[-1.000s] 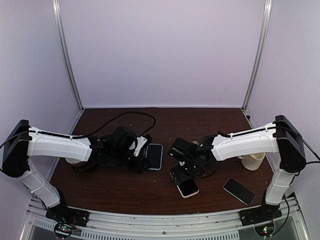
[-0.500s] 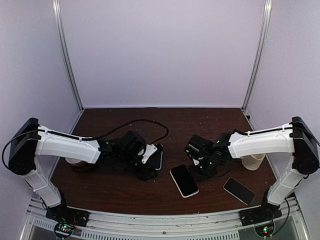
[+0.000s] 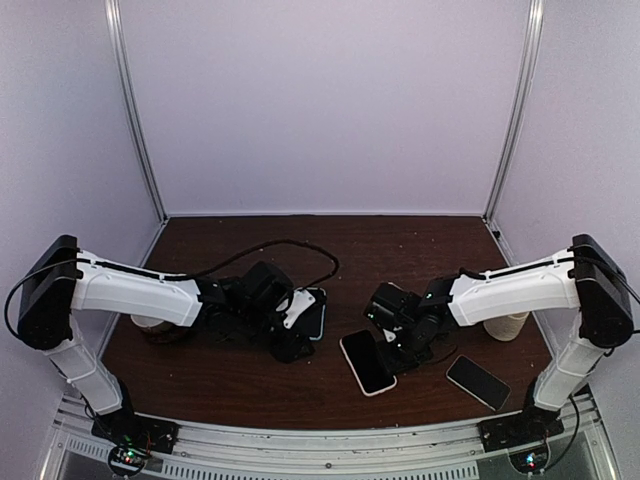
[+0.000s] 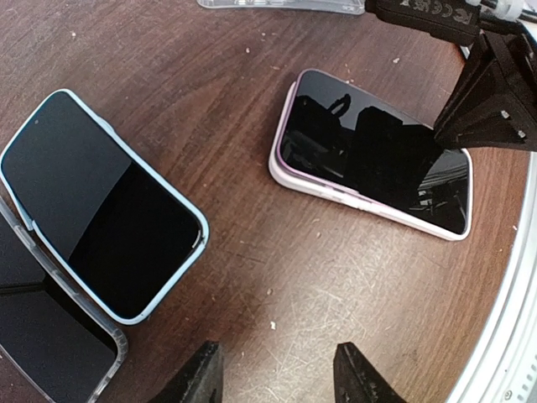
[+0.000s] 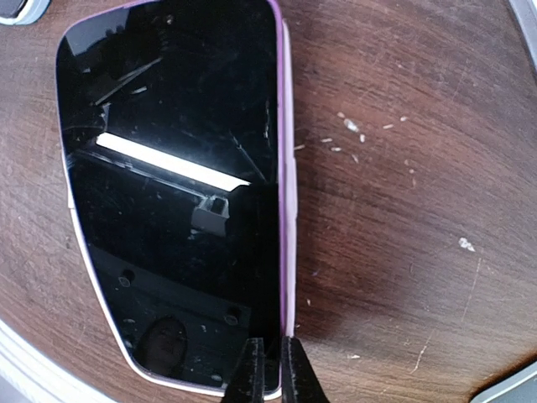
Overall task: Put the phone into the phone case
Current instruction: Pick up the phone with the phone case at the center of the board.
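- Nearest to us, on the right, we see a dark phone (image 3: pixel 478 381) lying flat on the table (image 3: pixel 400 250), well apart from both claws.
- A little farther in and to its left lies the pink-edged phone (image 3: pixel 367 362), screen up and at a slant on the bare wood. Along its side we see pink above and white below. We cannot tell whether that white part is a case around it.
- The right claw (image 5: pixel 271 374) hangs over one end of the pink-edged phone, near a corner. Its fingers stand almost together with only a thin slit between them, and nothing is in the slit. We cannot tell whether the tips touch the glass.
- The left claw (image 4: pixel 281 382) is low over bare wood, between the pink-edged phone and the blue-rimmed phone (image 3: pixel 312 313). Its fingers stand apart and it holds nothing.
- The blue-rimmed phone lies screen up, just beyond the left claw, near the pink-edged phone but apart from it.
- Right beside the blue-rimmed phone, only the left wrist view shows part of a clear case (image 4: pixel 50 353). We cannot tell what is inside it.
- A mug stands upright next to the right arm.
- Farthest back, a black cable (image 3: pixel 270 243) loops over the table behind the left arm.
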